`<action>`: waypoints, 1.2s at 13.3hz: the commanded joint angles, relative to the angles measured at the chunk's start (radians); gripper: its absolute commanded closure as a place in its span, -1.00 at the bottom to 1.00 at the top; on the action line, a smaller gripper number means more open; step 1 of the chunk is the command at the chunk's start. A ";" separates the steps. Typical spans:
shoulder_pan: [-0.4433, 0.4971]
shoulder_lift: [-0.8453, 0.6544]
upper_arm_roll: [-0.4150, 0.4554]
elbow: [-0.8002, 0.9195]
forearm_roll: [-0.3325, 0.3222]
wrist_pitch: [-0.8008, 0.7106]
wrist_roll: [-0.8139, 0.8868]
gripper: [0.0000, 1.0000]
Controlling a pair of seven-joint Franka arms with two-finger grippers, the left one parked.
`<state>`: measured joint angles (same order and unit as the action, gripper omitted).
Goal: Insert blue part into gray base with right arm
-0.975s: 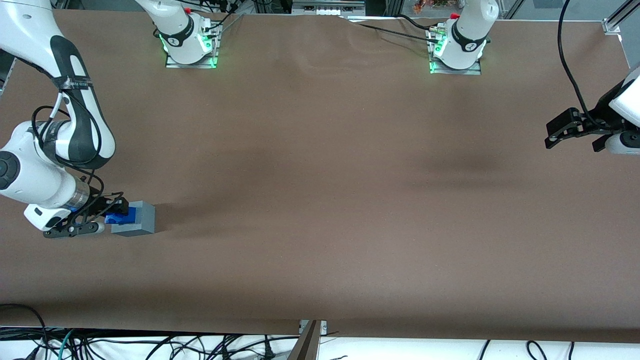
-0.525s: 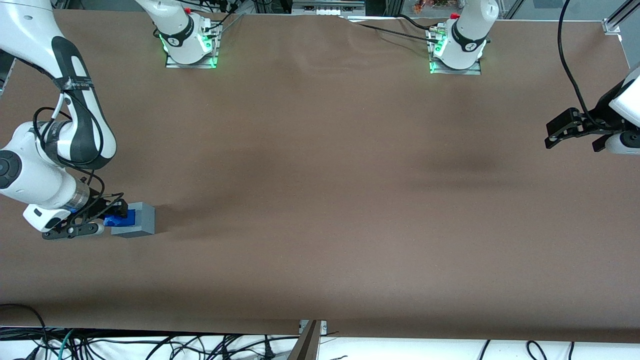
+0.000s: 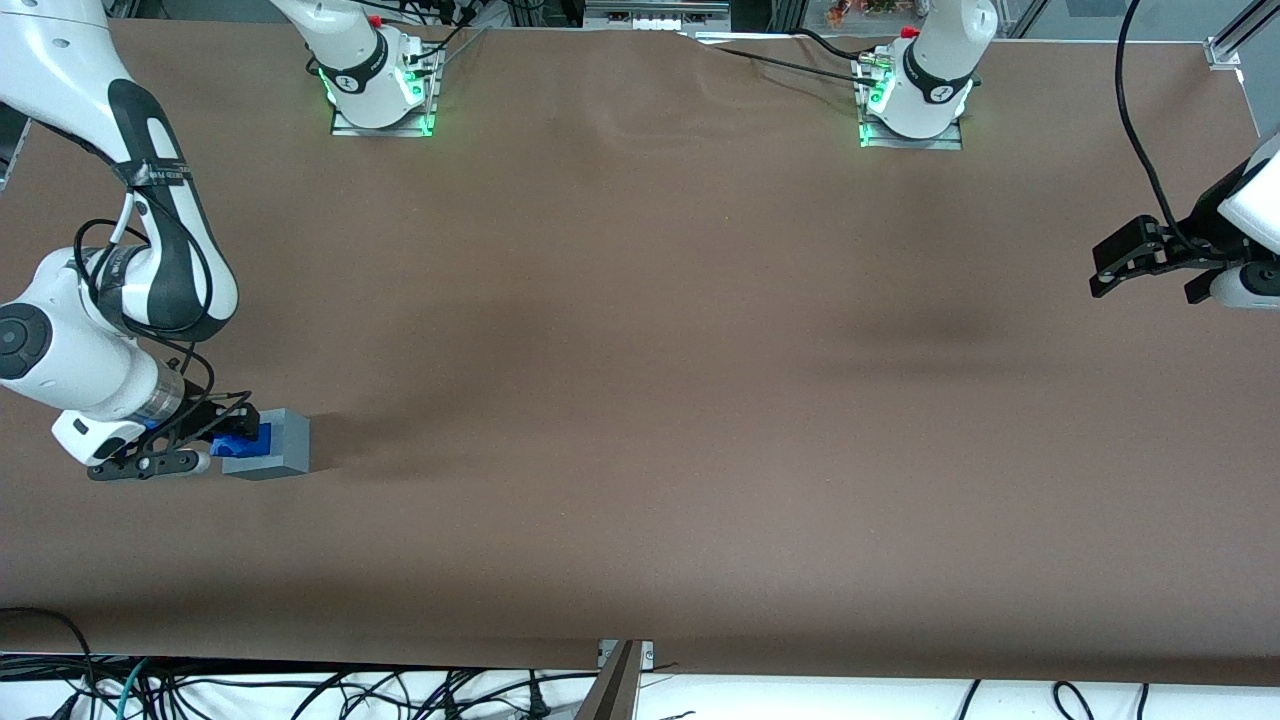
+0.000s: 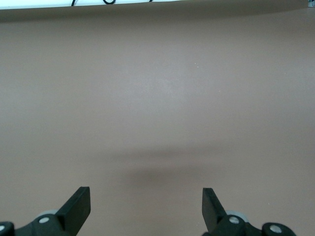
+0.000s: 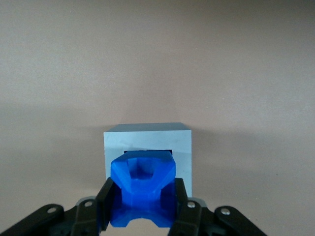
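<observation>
The gray base (image 3: 275,442) is a light-gray cube on the brown table at the working arm's end; it also shows in the right wrist view (image 5: 147,142). The blue part (image 3: 240,440) sits in the base's top face, its leading end at the dark socket opening (image 5: 147,153). In the right wrist view the blue part (image 5: 142,189) fills the space between the black fingers. My right gripper (image 3: 222,433) is shut on the blue part, low over the table, above the base; it also shows in the right wrist view (image 5: 141,202). The right arm (image 3: 110,300) reaches down from above.
Brown table cover (image 3: 640,400) spreads wide toward the parked arm's end. Two arm bases with green lights (image 3: 380,90) (image 3: 910,100) stand at the table's edge farthest from the front camera. Cables (image 3: 300,690) lie below the near edge.
My gripper has shifted slightly toward the gray base with the blue part, which now shows less of itself outside the base. The base has shifted slightly toward the near edge.
</observation>
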<state>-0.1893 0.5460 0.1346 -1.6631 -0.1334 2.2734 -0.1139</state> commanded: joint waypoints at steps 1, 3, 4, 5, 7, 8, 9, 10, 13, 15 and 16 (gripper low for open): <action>-0.005 -0.020 0.011 -0.004 -0.011 0.003 0.023 -0.98; -0.005 -0.040 0.017 0.005 -0.011 -0.035 0.023 -0.98; -0.009 -0.052 0.026 0.008 -0.011 -0.050 0.023 -0.98; -0.009 -0.061 0.028 0.009 -0.011 -0.058 0.022 -0.98; -0.009 -0.107 0.046 0.017 -0.008 -0.125 0.022 -0.98; -0.009 -0.138 0.062 0.045 -0.006 -0.203 0.023 -0.98; -0.009 -0.184 0.074 0.061 -0.002 -0.294 0.023 -0.98; -0.009 -0.231 0.085 0.069 -0.002 -0.358 0.020 -0.98; -0.010 -0.388 0.103 0.075 0.075 -0.545 0.022 -0.99; -0.010 -0.475 0.103 0.095 0.122 -0.703 0.033 -0.99; -0.010 -0.498 0.105 0.103 0.123 -0.744 0.034 -0.99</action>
<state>-0.1897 0.1069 0.2330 -1.5554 -0.0378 1.6063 -0.0946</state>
